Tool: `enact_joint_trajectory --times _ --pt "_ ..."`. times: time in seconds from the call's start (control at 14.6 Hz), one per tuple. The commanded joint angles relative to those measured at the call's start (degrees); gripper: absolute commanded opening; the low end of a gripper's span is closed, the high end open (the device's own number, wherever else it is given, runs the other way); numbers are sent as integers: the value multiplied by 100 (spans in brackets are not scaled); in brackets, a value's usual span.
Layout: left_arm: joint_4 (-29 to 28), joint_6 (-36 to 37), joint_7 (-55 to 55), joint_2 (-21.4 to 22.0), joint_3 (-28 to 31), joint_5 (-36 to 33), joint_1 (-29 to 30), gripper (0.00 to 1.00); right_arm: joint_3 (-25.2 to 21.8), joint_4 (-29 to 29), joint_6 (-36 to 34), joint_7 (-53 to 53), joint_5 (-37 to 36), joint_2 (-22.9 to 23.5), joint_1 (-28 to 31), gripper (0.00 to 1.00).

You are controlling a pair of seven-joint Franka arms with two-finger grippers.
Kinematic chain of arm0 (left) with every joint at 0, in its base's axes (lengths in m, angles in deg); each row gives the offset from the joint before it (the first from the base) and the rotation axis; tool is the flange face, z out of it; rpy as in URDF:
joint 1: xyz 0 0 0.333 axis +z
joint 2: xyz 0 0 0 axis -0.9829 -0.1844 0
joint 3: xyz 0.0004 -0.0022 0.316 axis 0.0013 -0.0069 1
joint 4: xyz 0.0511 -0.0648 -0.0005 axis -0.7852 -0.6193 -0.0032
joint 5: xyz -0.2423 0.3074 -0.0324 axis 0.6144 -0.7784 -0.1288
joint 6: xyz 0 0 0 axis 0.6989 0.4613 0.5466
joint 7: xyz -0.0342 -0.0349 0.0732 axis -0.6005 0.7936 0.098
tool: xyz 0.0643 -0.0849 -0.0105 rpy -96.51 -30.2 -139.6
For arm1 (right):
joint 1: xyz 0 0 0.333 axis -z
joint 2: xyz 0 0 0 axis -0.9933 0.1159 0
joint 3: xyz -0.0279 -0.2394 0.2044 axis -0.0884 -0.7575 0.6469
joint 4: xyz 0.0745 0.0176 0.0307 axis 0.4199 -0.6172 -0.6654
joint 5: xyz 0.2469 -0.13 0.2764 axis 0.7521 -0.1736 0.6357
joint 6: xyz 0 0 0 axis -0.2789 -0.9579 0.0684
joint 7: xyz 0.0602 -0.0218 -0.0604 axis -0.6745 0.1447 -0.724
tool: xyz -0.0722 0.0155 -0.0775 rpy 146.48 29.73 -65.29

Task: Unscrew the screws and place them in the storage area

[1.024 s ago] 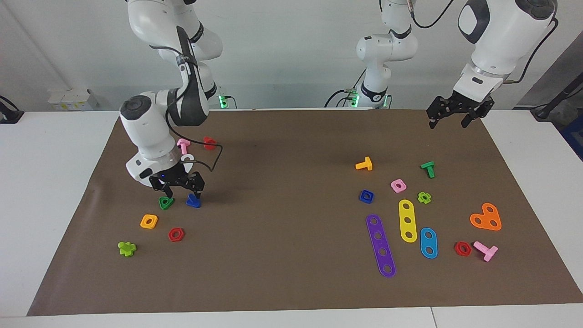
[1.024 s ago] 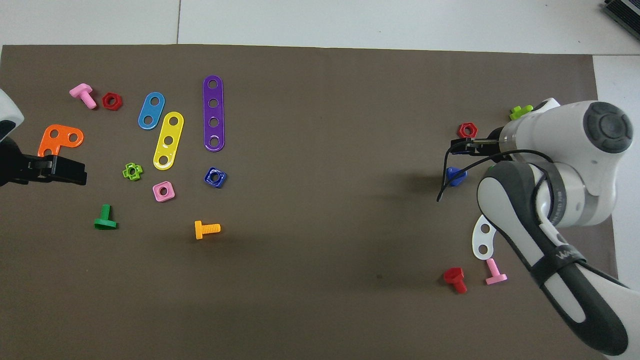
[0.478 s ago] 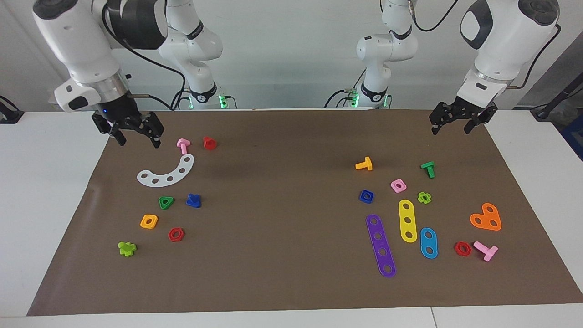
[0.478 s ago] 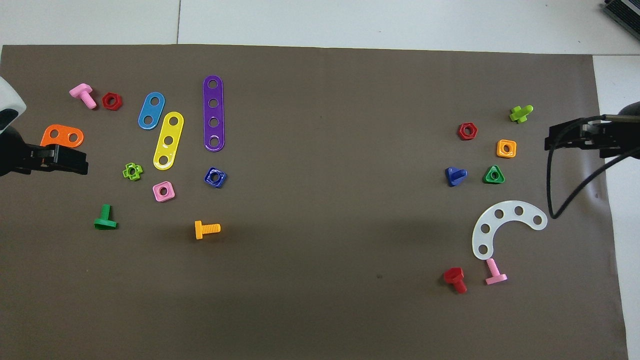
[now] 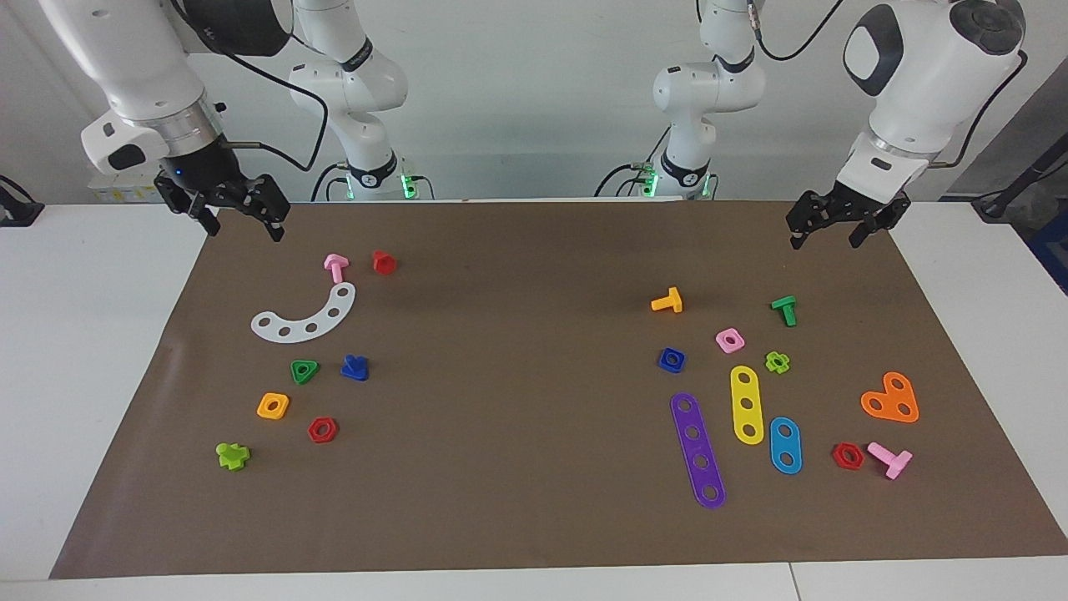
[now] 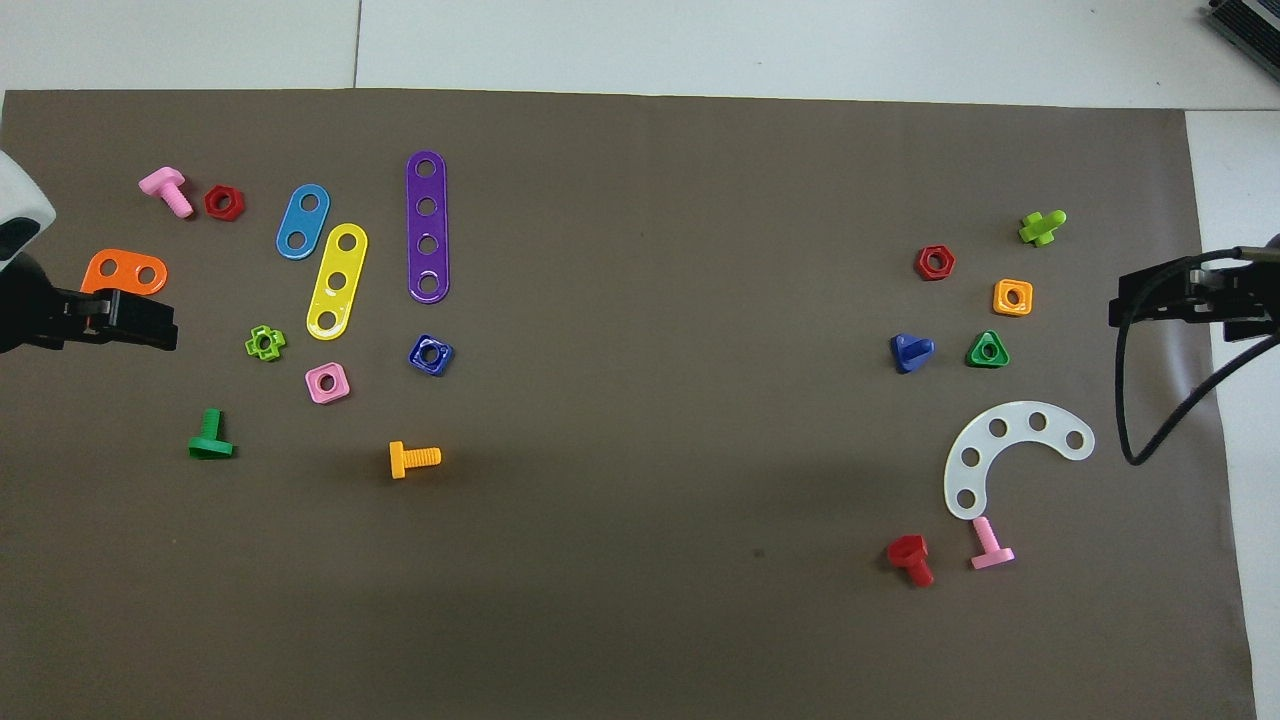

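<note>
The dark-blue screw [image 5: 355, 367] lies on the brown mat in the storage area [image 5: 400, 334] at the right arm's end, beside a green triangular nut [image 5: 304, 371]. It also shows in the overhead view [image 6: 910, 352]. My right gripper [image 5: 244, 232] is open and empty, raised over the mat's edge at the right arm's end; it also shows in the overhead view [image 6: 1130, 302]. My left gripper [image 5: 824, 240] is open and empty, raised over the mat's edge at the left arm's end, and shows in the overhead view [image 6: 150, 328].
A white curved strip [image 5: 304, 317], pink screw [image 5: 336, 267], red screw [image 5: 384, 262], orange nut [image 5: 273, 406], red nut [image 5: 322, 430] and lime piece [image 5: 233, 456] lie around the blue screw. Coloured strips [image 5: 699, 451], a blue square nut [image 5: 671, 360] and other screws lie at the left arm's end.
My right gripper let go of the dark-blue screw, rose, and swung away to the mat's edge at its end. The screw stays beside the green nut. The left gripper barely moved.
</note>
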Motion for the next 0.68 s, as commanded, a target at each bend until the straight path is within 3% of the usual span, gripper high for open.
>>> enact_joint_trajectory --times 0.0,0.61 --pt "-146 -356 -66 118 -31 -64 72 100 52 -233 73 -62 -103 -197 57 100" --pt "-173 -383 -31 152 -22 -64 98 100 61 -92 46 -88 -112 -188 39 100"
